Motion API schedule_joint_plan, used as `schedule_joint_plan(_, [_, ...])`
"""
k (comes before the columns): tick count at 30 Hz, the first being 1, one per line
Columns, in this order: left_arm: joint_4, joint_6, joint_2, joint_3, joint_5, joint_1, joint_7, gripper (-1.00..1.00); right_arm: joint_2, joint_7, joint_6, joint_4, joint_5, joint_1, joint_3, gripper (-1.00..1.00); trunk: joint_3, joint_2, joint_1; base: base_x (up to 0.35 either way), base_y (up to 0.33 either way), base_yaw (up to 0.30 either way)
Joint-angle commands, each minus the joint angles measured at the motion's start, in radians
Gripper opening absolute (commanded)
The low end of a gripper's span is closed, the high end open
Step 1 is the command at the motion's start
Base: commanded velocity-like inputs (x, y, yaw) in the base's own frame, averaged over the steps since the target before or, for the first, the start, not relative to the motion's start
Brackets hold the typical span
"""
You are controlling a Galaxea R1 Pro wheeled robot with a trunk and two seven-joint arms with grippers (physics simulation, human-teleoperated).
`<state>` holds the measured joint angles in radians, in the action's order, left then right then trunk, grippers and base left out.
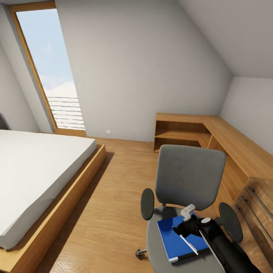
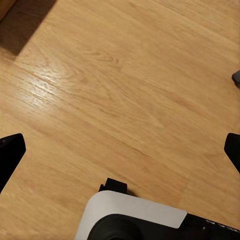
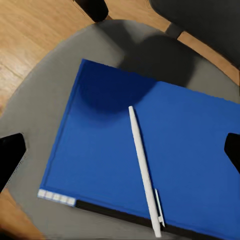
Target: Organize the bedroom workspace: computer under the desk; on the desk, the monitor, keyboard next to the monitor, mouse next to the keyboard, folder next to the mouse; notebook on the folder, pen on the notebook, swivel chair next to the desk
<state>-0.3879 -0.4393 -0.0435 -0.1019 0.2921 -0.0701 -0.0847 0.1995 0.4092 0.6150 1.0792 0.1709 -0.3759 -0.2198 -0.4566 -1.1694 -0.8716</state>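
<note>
The grey swivel chair (image 1: 189, 176) stands on the wooden floor, its seat (image 3: 45, 75) toward me. On the seat lies the blue folder (image 1: 178, 237) (image 3: 100, 150), and the white pen (image 1: 188, 244) (image 3: 142, 165) rests on top of it. A dark edge with pale binding dots, the notebook (image 3: 57, 196), shows under the folder. My right gripper (image 1: 181, 229) (image 3: 120, 155) hovers open just above the folder and pen, holding nothing. My left gripper (image 2: 120, 150) is open over bare floor. The desk, computer, monitor, keyboard and mouse are out of view.
A low bed (image 1: 38, 167) with a wooden frame takes up the left. A wooden L-shaped shelf unit (image 1: 212, 132) runs along the right wall, with a wooden drawer chest (image 1: 258, 212) close to the chair's right. Open floor (image 1: 113, 197) lies between bed and chair.
</note>
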Motion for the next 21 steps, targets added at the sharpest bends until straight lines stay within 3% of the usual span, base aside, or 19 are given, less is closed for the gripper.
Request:
schedule_joint_plan(1, [-0.001, 0.001, 0.000, -0.003, 0.010, 0.000, -0.009, 1.00, 0.001, 0.016, 0.003, 0.000, 0.015, -0.001, -0.009, 1.00, -0.001, -0.001, 0.000, 0.000, 0.000, 0.000])
schedule_joint_plan(10, [-0.002, 0.001, 0.000, -0.003, 0.010, 0.000, -0.009, 1.00, 0.003, 0.123, 0.001, -0.020, 0.111, 0.000, -0.039, 1.00, -0.001, -0.001, 0.000, 0.000, 0.000, 0.000])
schedule_joint_plan(21, [-0.002, 0.001, 0.000, -0.003, 0.010, 0.000, -0.009, 1.00, 0.000, 0.168, -0.001, -0.063, 0.169, 0.000, -0.038, 1.00, -0.001, -0.001, 0.000, 0.030, -0.059, 0.000])
